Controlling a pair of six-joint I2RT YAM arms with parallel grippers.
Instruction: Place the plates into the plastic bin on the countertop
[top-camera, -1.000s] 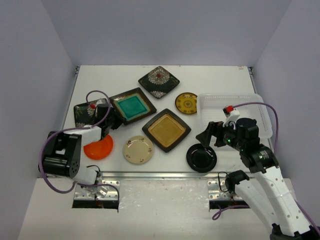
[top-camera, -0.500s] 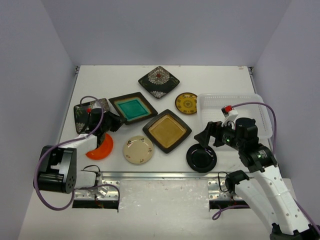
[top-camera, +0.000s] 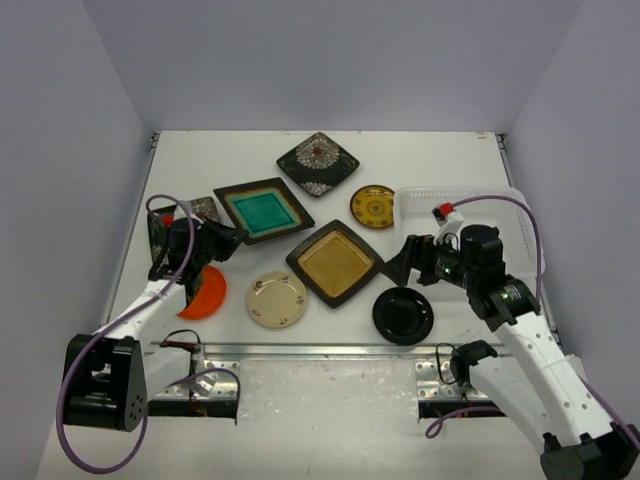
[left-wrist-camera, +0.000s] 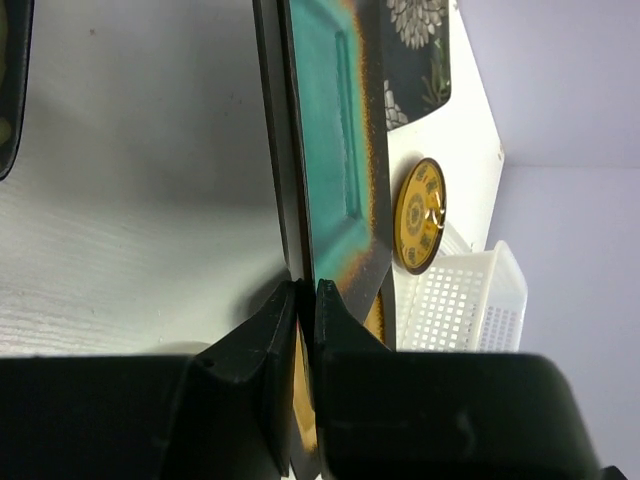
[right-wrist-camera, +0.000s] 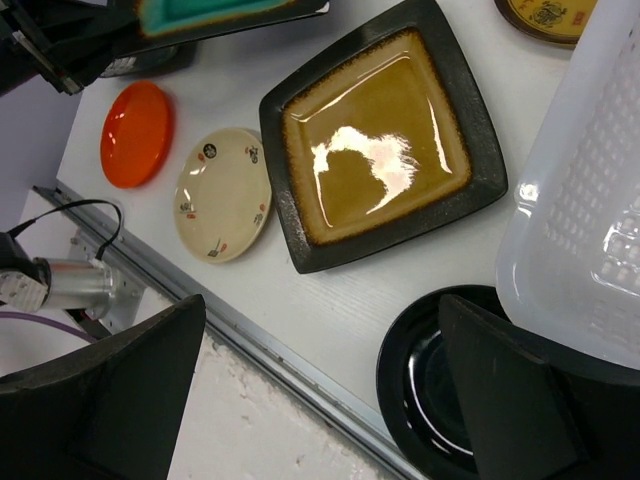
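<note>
My left tool is clamped on the near-left rim of the teal square plate. The wrist view shows one finger under the dark rim and one on top. That plate sits left of centre on the worktop. I cannot tell whether its far edge rests on the surface.

My right tool is spread wide with nothing between the fingers. It hangs over the gap between the amber square plate and the glossy black round plate.

The plastic bin stands at the right side of the worktop, just behind that tool. The patterned yellow plate lies just left of the bin.

The cream plate and the orange plate lie near the front edge. One black floral plate lies towards the back. The other floral plate is partly hidden behind the left arm. Every plate I see is outside the bin.
</note>
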